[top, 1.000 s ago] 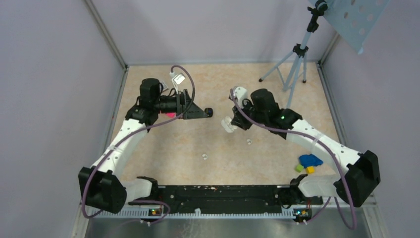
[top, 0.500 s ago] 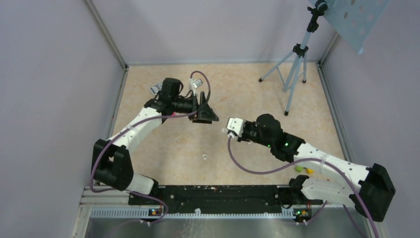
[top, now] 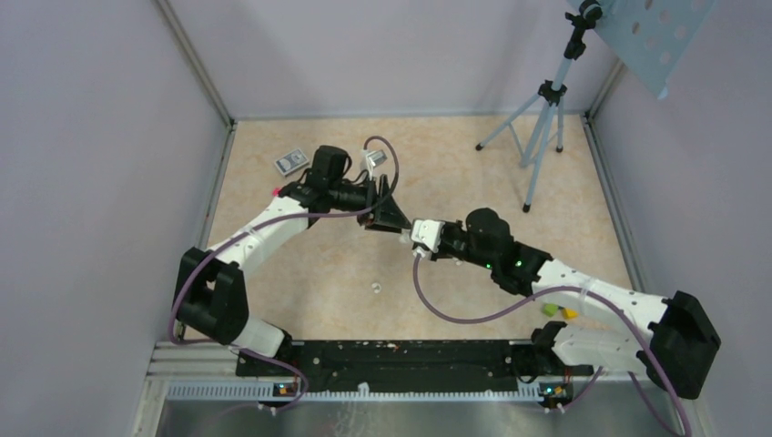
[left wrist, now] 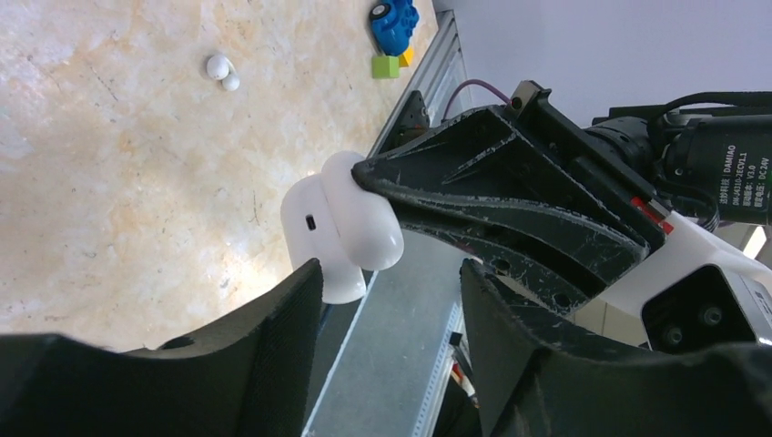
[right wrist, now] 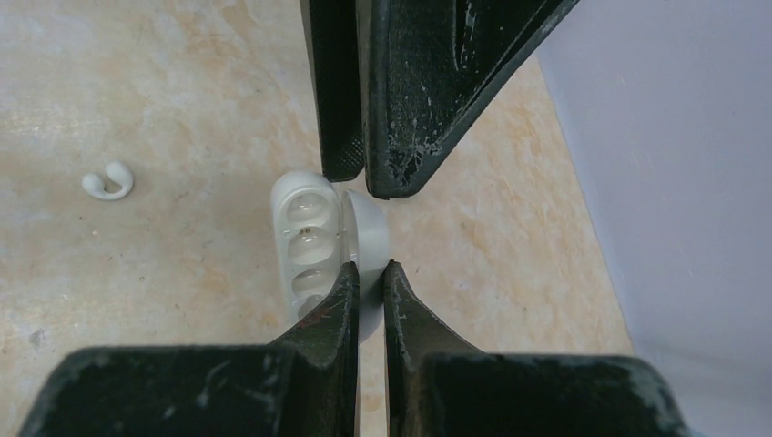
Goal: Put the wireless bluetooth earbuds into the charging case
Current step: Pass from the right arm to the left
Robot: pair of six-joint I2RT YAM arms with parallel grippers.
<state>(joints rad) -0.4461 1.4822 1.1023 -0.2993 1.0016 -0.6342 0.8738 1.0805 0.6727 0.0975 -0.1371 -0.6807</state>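
Centre of tabletop (top: 473, 173): blocked. Left pincer (left wrist: 390, 273) and right pincer (right wrist: 370, 271) meet there tip to tip, with the charging case (left wrist: 341, 228) between them.
Near centre: open around one earbud (top: 375, 289).
Far right: tripod (top: 537, 137) legs.
Far left: grey box (top: 291, 162).
Near right: coloured blocks (top: 549, 309).

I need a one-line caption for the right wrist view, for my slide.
Right gripper pinches the open charging case, left gripper facing it from the opposite side; one earbud lies apart.

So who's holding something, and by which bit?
The right end effector pinches the open charging case by its lid half; the left end effector holds nothing.
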